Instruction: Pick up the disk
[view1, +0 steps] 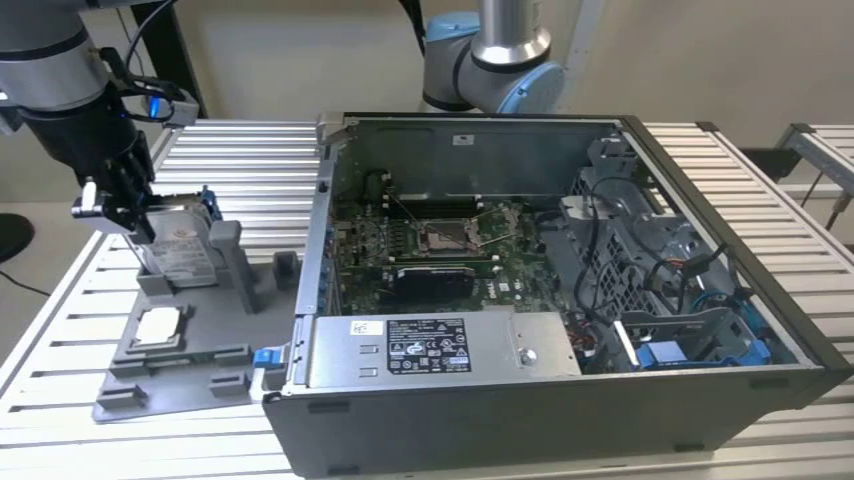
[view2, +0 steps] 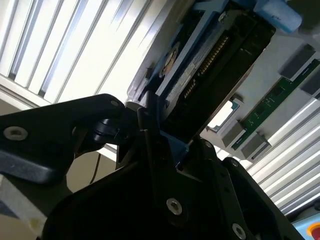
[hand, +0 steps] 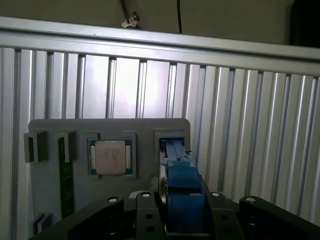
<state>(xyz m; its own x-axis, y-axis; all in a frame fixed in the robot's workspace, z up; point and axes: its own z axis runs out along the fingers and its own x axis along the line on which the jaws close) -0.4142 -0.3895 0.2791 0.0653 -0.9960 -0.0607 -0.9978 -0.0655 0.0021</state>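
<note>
At the exterior view's left, the arm reaches down over the slatted bench, and its pincer sits at the upper end of the disk. The disk stands on edge in a slot of the grey tray, with its long axis close to upright and its labelled face turned toward the exterior camera.

The first wrist view looks down along that edge. There the blue-framed disk runs straight between the two sides of the pincer. The second wrist view shows the same straddle, with the pincer set narrow and its jaws lying against the two broad faces of the disk. I judge that it is gripping the disk, though the lower end of the disk sits in the slot, so nothing is lifted yet.

The disk lies directly below the pincer, in line with it and not off to one side.

Just beside the disk on the tray lies a square chip (not the target), flat in its own pocket. Farther toward the exterior view's right stands the open case, well apart from the pincer.
</note>
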